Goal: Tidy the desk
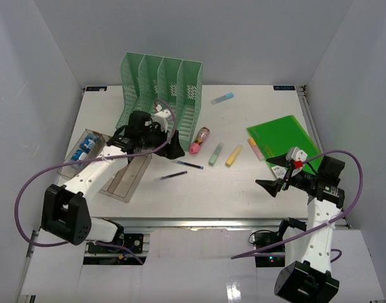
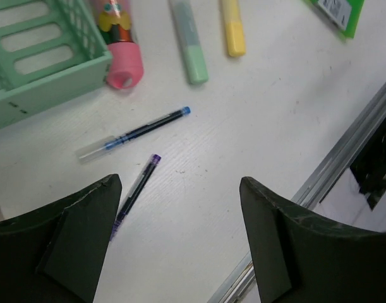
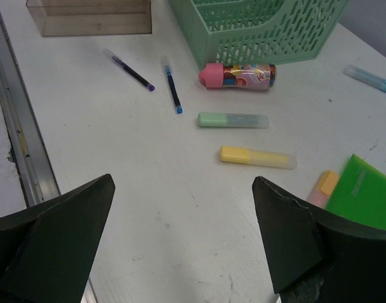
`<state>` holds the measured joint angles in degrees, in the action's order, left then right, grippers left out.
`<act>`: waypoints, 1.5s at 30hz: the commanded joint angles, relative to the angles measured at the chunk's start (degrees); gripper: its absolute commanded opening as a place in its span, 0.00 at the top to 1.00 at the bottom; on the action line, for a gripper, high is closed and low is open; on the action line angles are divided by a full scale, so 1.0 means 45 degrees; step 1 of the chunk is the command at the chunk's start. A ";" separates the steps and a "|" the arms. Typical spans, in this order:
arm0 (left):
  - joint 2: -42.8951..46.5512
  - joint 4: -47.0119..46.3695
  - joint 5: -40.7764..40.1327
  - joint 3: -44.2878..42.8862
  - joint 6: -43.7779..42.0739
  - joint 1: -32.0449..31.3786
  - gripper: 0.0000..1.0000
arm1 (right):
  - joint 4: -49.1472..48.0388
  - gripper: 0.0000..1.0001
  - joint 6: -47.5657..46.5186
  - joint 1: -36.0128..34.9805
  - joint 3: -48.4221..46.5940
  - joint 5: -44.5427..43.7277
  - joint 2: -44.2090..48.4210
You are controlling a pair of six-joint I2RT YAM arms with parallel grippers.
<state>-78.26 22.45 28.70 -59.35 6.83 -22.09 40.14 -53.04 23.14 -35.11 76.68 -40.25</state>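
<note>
**A:** What is nearest the front edge?

**B:** The desk [image 1: 243,196] itself, a flat, matte white top with a ribbed metal rail along that edge. The right gripper [image 3: 183,182] hangs over its front right part. Its dark wedge-shaped fingers are spread wide with nothing between them. The left gripper [image 2: 180,183] is over the middle of the desk, also spread wide and empty.

**A:** And below the left one?

**B:** Two thin pens lie flat on the desk, apart from each other. One is a purple-tipped pen [image 2: 134,192] and the other a blue-tipped pen [image 2: 139,131] with a clear barrel. Along the left edge sits a clear plastic tray [image 3: 85,24], box-shaped and smoky, with the left arm crossing over it.

**A:** Further in?

**B:** Near the middle lie a green highlighter [image 2: 189,44] and a yellow highlighter [image 2: 232,28], both stubby with frosted caps. A round pink-capped tube [image 2: 120,50] lies on its side, its cap just beside the rack's base. Toward the right edge is a glossy green folder [image 1: 282,136] with an orange highlighter [image 3: 324,186] against its left side.

**A:** At the back?

**B:** The mint-green file rack [image 1: 161,82] stands there, upright latticed plastic with several slots. A pale blue highlighter [image 1: 222,98] lies near the far edge.
</note>
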 commanded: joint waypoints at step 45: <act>-0.4345 0.0834 -0.6138 0.0658 -0.5054 -0.3509 0.68 | 0.0533 0.02 -0.1631 -0.0044 0.0107 0.0783 -0.0197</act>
<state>-97.22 26.29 2.36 -57.06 -17.57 -37.67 42.33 -60.41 23.11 -33.91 79.46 -41.04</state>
